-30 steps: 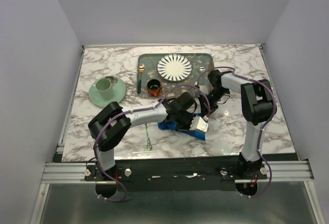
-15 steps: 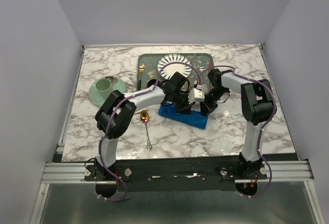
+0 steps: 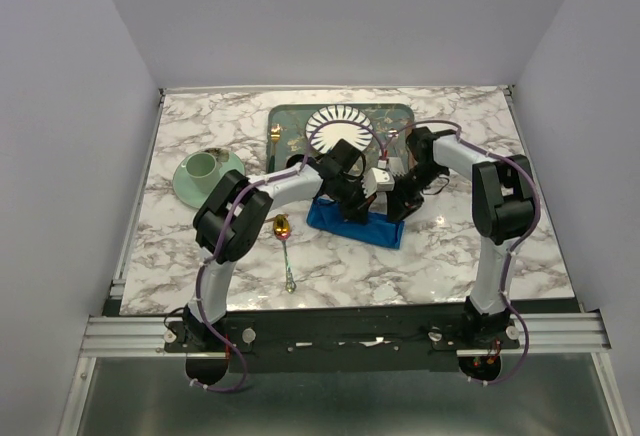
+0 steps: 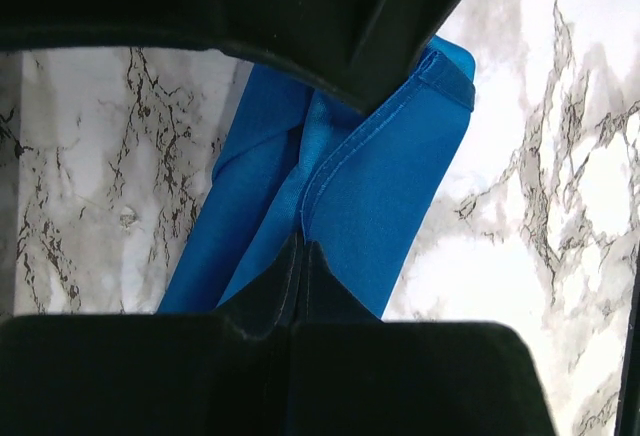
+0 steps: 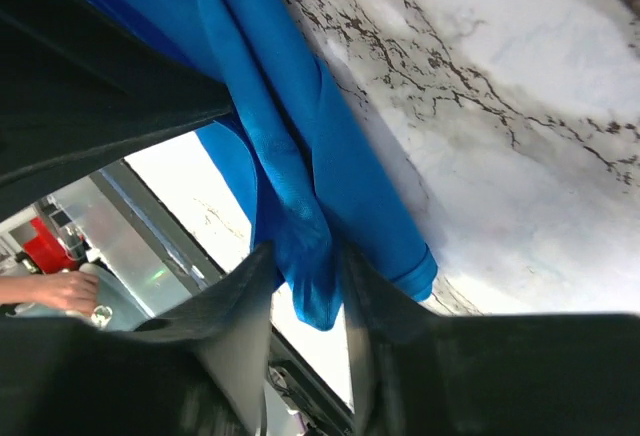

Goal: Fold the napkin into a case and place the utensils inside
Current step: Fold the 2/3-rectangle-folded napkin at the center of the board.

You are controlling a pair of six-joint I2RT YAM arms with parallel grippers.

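The bright blue napkin (image 3: 360, 228) lies folded into a narrow strip on the marble, just in front of the tray. My left gripper (image 3: 352, 206) sits at its rear left part. In the left wrist view that gripper (image 4: 302, 246) is shut on a raised fold of the napkin (image 4: 380, 176). My right gripper (image 3: 398, 206) is at the strip's right end. Its jaws stand apart in the right wrist view, where the gripper (image 5: 305, 251) has a bunched fold of napkin (image 5: 290, 156) hanging between them. A spoon (image 3: 284, 230) with a gold bowl lies left of the napkin, handle toward me.
The grey-green tray (image 3: 288, 118) at the back holds the striped white plate (image 3: 340, 128) and a gold fork with a dark green handle (image 3: 272, 148). A green cup (image 3: 203, 166) on its saucer (image 3: 188, 192) stands at the left. Both arms cross over the tray's front edge.
My left arm swung from the napkin's near side to its far side, uncovering the spoon. The napkin now lies as a narrower strip. My right jaws have parted.
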